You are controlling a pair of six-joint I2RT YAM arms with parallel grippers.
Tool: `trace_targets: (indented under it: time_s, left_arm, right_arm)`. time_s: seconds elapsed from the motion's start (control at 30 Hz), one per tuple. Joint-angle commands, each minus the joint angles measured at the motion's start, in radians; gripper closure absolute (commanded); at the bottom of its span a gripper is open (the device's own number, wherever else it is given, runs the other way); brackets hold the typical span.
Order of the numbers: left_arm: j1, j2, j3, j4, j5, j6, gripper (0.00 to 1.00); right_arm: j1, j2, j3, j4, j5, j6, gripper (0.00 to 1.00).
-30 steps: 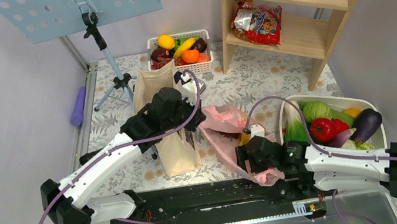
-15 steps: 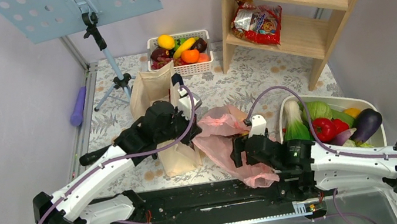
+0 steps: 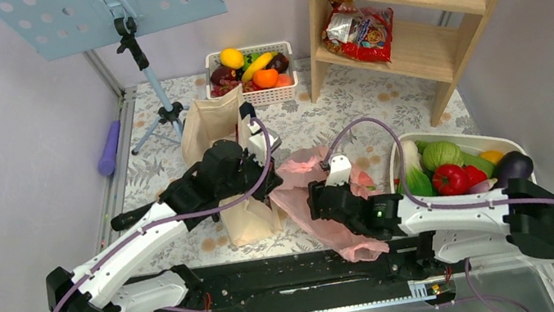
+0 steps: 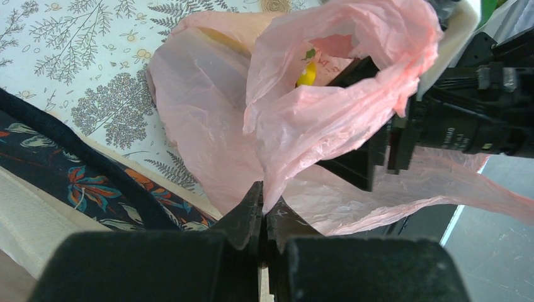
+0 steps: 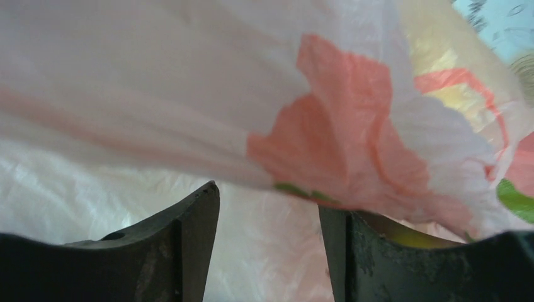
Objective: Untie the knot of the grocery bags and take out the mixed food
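Two jobs here: left fingers (image 4: 249, 217) clamp the bag (image 4: 208, 119) rim to hold its mouth up; right fingers (image 5: 198, 226), half-spread, reach in empty.

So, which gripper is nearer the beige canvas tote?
Left. The left gripper pinches the pink bag right beside the tote; the right gripper is farther off, over the bag's middle.

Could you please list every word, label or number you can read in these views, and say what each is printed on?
No text can be read with certainty.
On the black housing of the right arm: small white print, too blurred to read.
On the snack packets on the wooden shelf: printing too small to read.
On the pink bag: red printed marks, crumpled and unreadable.
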Motion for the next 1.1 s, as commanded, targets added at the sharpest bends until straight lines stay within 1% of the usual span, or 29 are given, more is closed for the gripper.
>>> trace_targets:
  time_s: [0.0, 0.07, 0.13, 0.17, 0.23, 0.37, 0.4, 0.5, 0.57, 0.67, 0.73, 0.8, 0.83, 0.9, 1.0, 1.07]
  left_arm:
    - [-0.003, -0.005, -0.004, 0.028, 0.028, -0.012, 1.0]
    - [-0.004, -0.005, -0.005, 0.029, 0.034, -0.008, 1.0]
    - [-0.004, -0.003, -0.004, 0.028, 0.042, -0.001, 1.0]
    - [-0.004, -0.004, -0.005, 0.028, 0.045, -0.001, 1.0]
    - [-0.004, -0.006, -0.005, 0.03, 0.05, 0.001, 1.0]
    - [-0.004, -0.007, -0.005, 0.03, 0.051, 0.002, 1.0]
    - [-0.004, -0.007, -0.005, 0.03, 0.051, 0.002, 1.0]
    - [-0.004, -0.008, -0.005, 0.03, 0.053, 0.002, 1.0]
    - [-0.003, -0.008, -0.005, 0.03, 0.053, 0.003, 1.0]
    - [-0.004, -0.006, -0.007, 0.03, 0.056, 0.002, 1.0]
    - [-0.004, -0.005, -0.004, 0.03, 0.056, 0.002, 1.0]
    - [-0.003, -0.007, -0.004, 0.03, 0.056, 0.002, 1.0]
    - [-0.003, -0.007, -0.004, 0.03, 0.058, 0.002, 1.0]
    - [-0.004, -0.01, -0.005, 0.03, 0.059, 0.0, 1.0]
    - [-0.003, -0.018, -0.007, 0.031, 0.055, 0.0, 1.0]
    - [-0.003, -0.02, -0.006, 0.031, 0.055, 0.002, 1.0]
  right_arm:
    - [0.005, 0.091, 0.072, 0.098, 0.263, 0.048, 0.32]
    - [0.006, 0.152, 0.102, 0.092, 0.321, 0.044, 0.25]
    - [0.002, 0.197, 0.137, 0.033, 0.364, 0.066, 0.2]
    - [-0.003, 0.214, 0.15, 0.008, 0.386, 0.07, 0.18]
    - [-0.023, 0.24, 0.16, 0.003, 0.383, 0.064, 0.17]
    - [-0.083, 0.281, 0.152, 0.021, 0.351, 0.061, 0.19]
    - [-0.097, 0.287, 0.144, 0.042, 0.337, 0.051, 0.2]
    - [-0.116, 0.319, 0.099, 0.171, 0.308, 0.008, 0.26]
    - [-0.128, 0.35, 0.095, 0.197, 0.274, 0.001, 0.28]
    - [-0.133, 0.393, 0.095, 0.239, 0.233, -0.02, 0.29]
    - [-0.14, 0.411, 0.111, 0.239, 0.212, -0.033, 0.29]
    - [-0.158, 0.432, 0.135, 0.212, 0.187, -0.016, 0.28]
    - [-0.173, 0.444, 0.154, 0.169, 0.182, 0.012, 0.28]
    - [-0.195, 0.466, 0.191, 0.092, 0.182, 0.057, 0.23]
    - [-0.197, 0.487, 0.216, 0.025, 0.197, 0.096, 0.16]
    - [-0.2, 0.508, 0.24, -0.012, 0.199, 0.117, 0.14]
